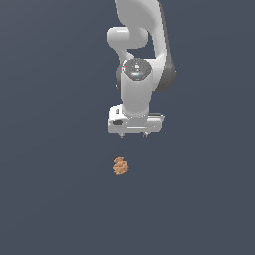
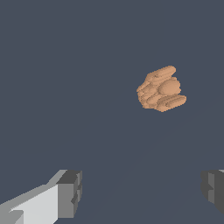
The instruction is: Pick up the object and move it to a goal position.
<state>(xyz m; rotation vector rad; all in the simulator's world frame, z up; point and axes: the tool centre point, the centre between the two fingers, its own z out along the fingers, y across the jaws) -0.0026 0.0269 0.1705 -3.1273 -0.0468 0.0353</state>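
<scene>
The object [image 1: 120,166] is a small orange-brown lumpy clump lying on the dark grey floor. It also shows in the wrist view [image 2: 161,89]. My white gripper [image 1: 133,135] hangs above and slightly behind it, pointing down, apart from it. In the wrist view the gripper [image 2: 142,192] is open, with its two grey fingertips [image 2: 72,192] wide apart and nothing between them. The object lies off to one side of the gap between the fingers, not inside it.
The dark grey floor [image 1: 50,199] stretches flat all around. The white arm [image 1: 142,45] rises behind the gripper.
</scene>
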